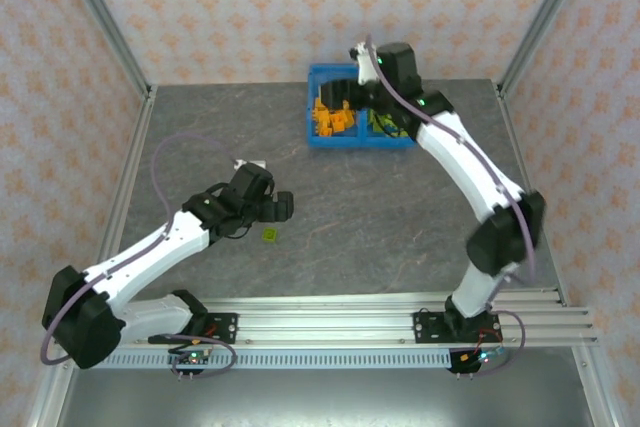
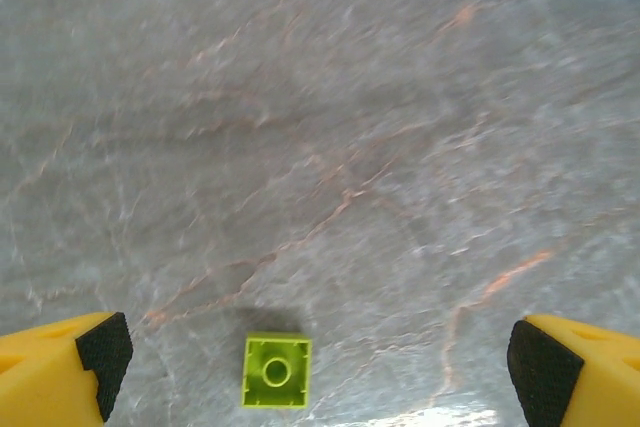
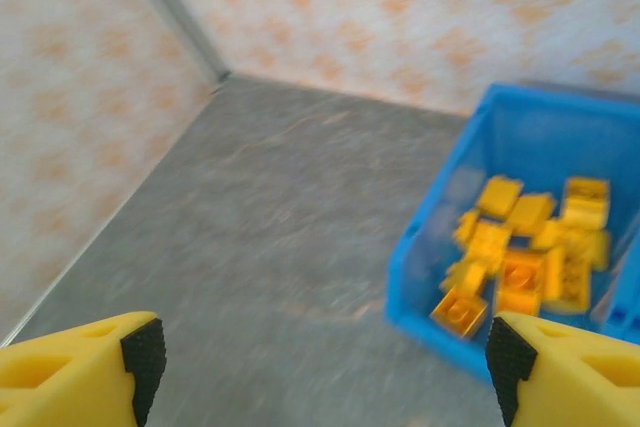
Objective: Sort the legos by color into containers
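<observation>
One green lego (image 1: 270,234) is seen lying alone on the grey table (image 1: 400,207), left of the middle and well apart from the blue bin (image 1: 312,112), which is set at the far edge. In the left wrist view the same brick (image 2: 276,371) is shown flat on the marbled surface with its hollow underside up. It is placed between the two spread fingers, nearer the left one, and is touched by neither. The left gripper (image 1: 283,207) is held close to the brick on its far side, and its jaws (image 2: 320,357) are parted wide with nothing grasped. The right gripper (image 1: 340,97) is stretched out to the far side over the bin. It is also released (image 3: 325,352), its yellow fingers (image 3: 90,362) set wide apart and empty. The left compartment (image 1: 318,135) is piled with orange legos (image 1: 333,119), seen also from the right wrist (image 3: 520,242) as a loose heap against the blue wall (image 3: 425,267). In the right compartment (image 1: 400,140) some yellow-green pieces (image 1: 385,127) can be made out, partly hidden by the arm.
</observation>
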`<action>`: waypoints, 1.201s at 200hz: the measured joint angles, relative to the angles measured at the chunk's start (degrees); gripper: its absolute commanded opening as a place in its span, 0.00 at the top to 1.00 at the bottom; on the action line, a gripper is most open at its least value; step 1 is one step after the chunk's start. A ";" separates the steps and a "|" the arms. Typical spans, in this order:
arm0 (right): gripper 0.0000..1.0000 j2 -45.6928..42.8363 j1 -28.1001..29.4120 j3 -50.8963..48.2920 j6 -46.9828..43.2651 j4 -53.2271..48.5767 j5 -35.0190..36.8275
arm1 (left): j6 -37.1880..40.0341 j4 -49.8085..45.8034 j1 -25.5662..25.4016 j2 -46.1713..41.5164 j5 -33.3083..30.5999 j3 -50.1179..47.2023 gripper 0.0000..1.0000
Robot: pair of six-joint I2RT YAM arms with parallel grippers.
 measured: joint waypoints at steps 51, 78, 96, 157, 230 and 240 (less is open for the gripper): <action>0.08 -25.77 9.66 -32.79 -6.36 -0.76 -9.64 | -3.26 1.33 6.38 9.27 5.66 -3.06 0.06; 0.07 -30.95 12.96 -44.13 -5.70 -1.20 -8.55 | -2.82 3.28 6.58 14.25 10.08 -4.63 0.12; 0.07 -31.67 13.62 -47.56 -4.81 -0.96 -7.52 | -2.56 4.50 6.56 15.76 12.35 -6.23 0.13; 0.07 -31.32 13.62 -48.72 -4.04 2.32 -4.96 | 0.74 3.91 6.71 16.70 10.58 -7.10 0.48; 0.08 -29.16 13.62 -48.72 -4.70 2.25 -4.50 | -0.20 3.28 6.43 15.32 13.88 -6.86 0.68; 0.07 -29.14 13.62 -48.72 -4.70 2.27 -4.50 | -0.94 2.75 6.14 14.51 15.10 -5.99 0.68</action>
